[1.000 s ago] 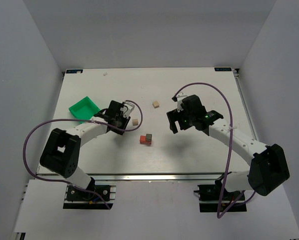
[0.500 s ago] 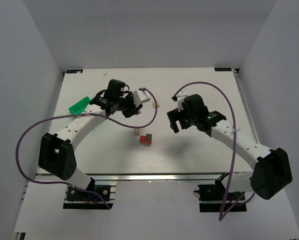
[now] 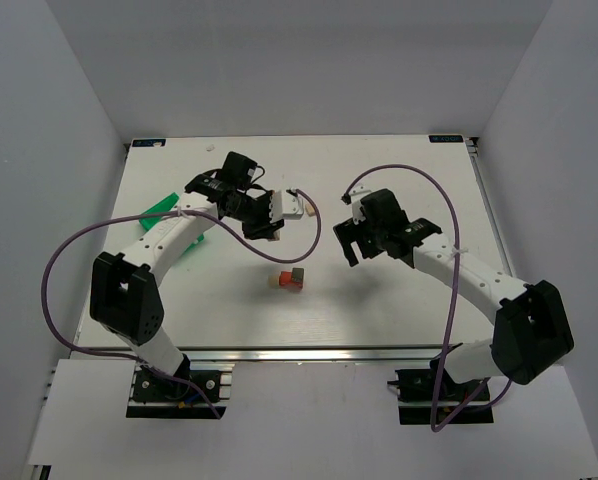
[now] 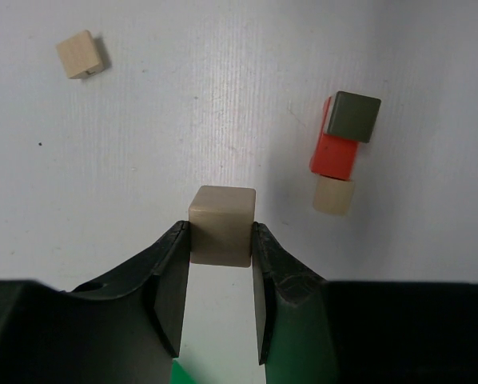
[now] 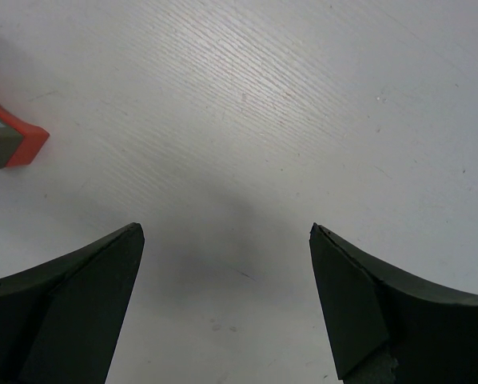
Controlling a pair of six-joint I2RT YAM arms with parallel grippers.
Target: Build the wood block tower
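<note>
White table (image 3: 399, 170) held your tower (image 4: 344, 132) barely begun: grey cube (image 4: 355, 114) on the red block (image 4: 333, 156), one beige cube (image 4: 333, 195) touching it, unstacked. Your left gripper (image 4: 221, 232) clamped a second beige cube (image 4: 221, 210) (raised, apart from the red block); right gripper (image 5: 223, 230) gaped empty.

Colours on white table (image 3: 399, 310)
Red-orange block (image 4: 335, 154), grey-brown cube (image 4: 356, 116) on it, pale beige cube (image 4: 333, 195) touching; tan cube (image 4: 221, 224), green bin (image 3: 157, 210) apart.
</note>
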